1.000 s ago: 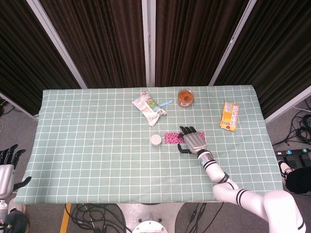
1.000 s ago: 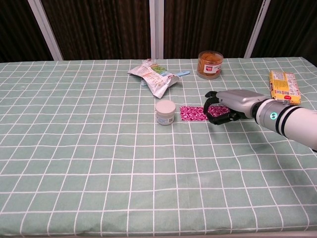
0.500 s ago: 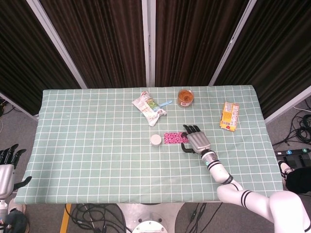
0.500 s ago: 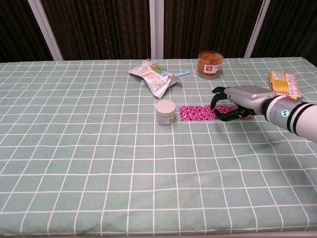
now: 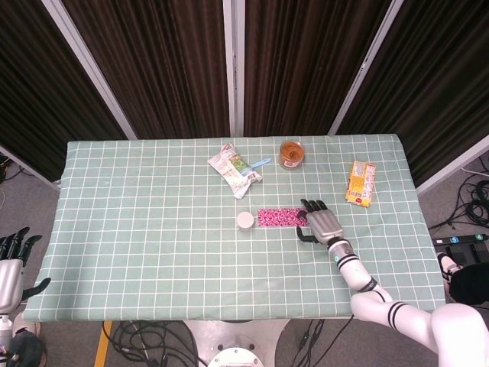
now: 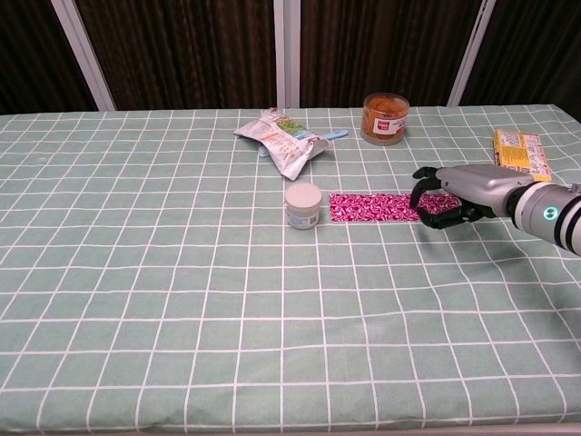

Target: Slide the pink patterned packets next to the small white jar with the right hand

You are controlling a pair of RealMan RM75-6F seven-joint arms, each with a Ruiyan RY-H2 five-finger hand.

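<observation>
A crumpled snack bag (image 5: 235,170), an amber jar (image 5: 291,154) and a yellow packet (image 5: 361,183) lie along the far side of the green checked worktop (image 5: 137,229).

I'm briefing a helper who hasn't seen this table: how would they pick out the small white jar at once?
Start at the green checked tablecloth and look near its middle. The small white jar stands upright there, just left of the strip of pink patterned packets. It is the only short, round, white-lidded container; the other jar, at the far edge, is larger and amber.
</observation>
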